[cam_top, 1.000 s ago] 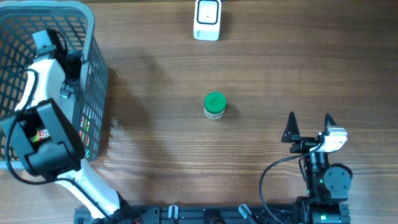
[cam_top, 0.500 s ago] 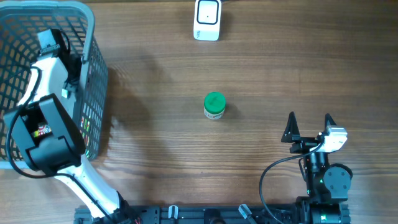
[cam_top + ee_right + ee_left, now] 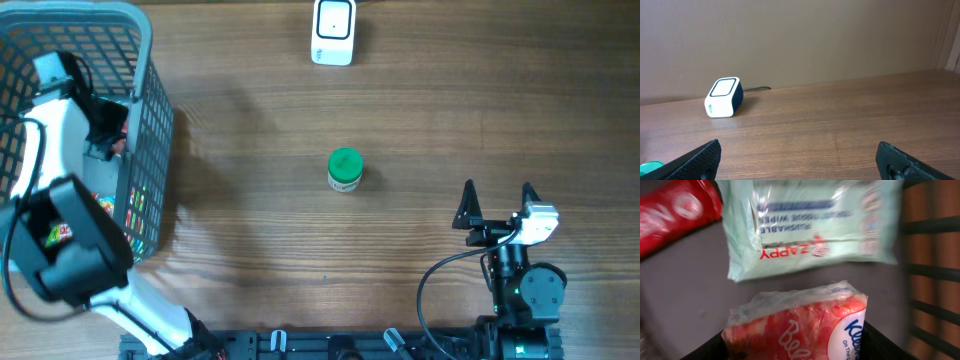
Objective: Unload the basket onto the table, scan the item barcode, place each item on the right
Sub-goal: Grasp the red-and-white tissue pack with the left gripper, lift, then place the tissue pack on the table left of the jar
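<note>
A: Between the left gripper fingers, what sits there?
B: Orange-red tissue pack, clear wrap, blue lettering at one corner. Dark fingers press on both its sides. The jaws are closed on it, inside the grey basket.
A: Ahead of that gripper?
B: Pale green wipes pack, print upside down in the wrist view, lying just beyond the tissue pack. Red packet ahead and to the left. Basket bars to the right.
A: Right gripper?
B: Jaws spread wide, holding nothing, over the wooden table. White scanner ahead and to its left, well apart. Green-lidded jar nearer, also ahead-left, upright on the table.
A: Barcode on the tissue pack?
B: Cannot tell from either view.
</note>
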Motion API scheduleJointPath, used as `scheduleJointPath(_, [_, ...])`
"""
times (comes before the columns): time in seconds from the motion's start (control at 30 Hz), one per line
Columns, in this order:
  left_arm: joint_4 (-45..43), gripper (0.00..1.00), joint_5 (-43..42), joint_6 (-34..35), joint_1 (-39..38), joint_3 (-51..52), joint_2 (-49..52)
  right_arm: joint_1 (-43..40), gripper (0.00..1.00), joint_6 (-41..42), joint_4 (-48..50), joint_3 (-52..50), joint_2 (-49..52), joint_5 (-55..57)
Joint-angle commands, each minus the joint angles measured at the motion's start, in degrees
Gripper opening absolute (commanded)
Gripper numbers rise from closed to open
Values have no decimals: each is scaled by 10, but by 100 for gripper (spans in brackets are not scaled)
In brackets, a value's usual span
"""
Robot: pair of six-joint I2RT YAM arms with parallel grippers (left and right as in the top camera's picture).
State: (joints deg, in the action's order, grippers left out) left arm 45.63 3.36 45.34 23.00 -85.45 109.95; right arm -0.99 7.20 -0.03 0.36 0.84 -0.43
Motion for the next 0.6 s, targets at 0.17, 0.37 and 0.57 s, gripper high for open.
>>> scheduleJointPath(0.17, [51,61,-28,1,5,-1,-245,3,100,-8,2,-1,-3,-9])
scheduleJointPath(0.37, [66,61,-152,1,-37,-1,-395,3,100,-8,2,-1,-3,-9])
scheduleJointPath(0.57, [94,62,-147,2,-213,-1,-429,3,100,-8,2,-1,-3,-9])
